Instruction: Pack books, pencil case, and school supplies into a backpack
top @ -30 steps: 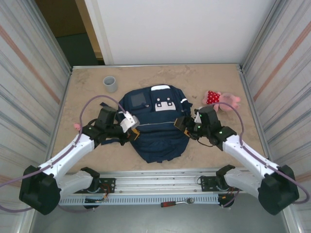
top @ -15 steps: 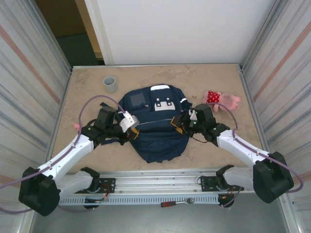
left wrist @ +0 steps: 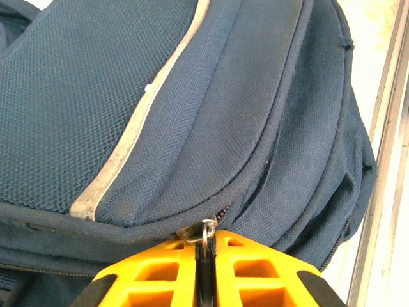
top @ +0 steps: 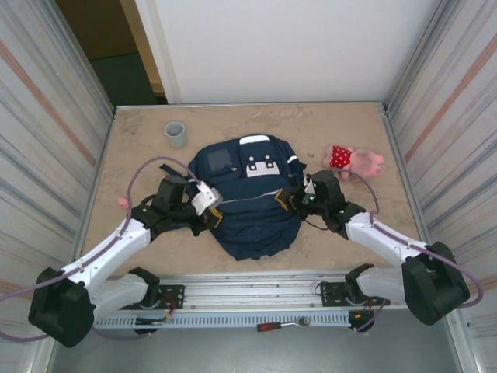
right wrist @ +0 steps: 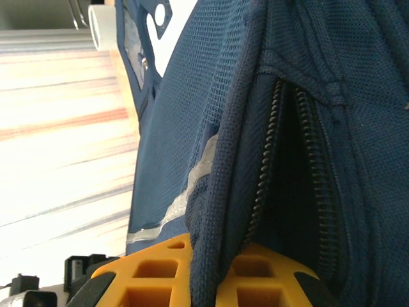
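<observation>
The backpack [top: 252, 203] lay flat at the middle of the table [top: 326, 124], between the two arms. The left claw [left wrist: 204, 240] was clenched at the bag's left side, its yellow fingers pinching the metal zipper pull [left wrist: 205, 229] just under the pale-striped pocket. The right claw [right wrist: 204, 249] was clamped on a fold of the bag's blue fabric at its right side, just beside a parted zipper [right wrist: 268, 160]. The gap was dark, and its contents could not be made out.
</observation>
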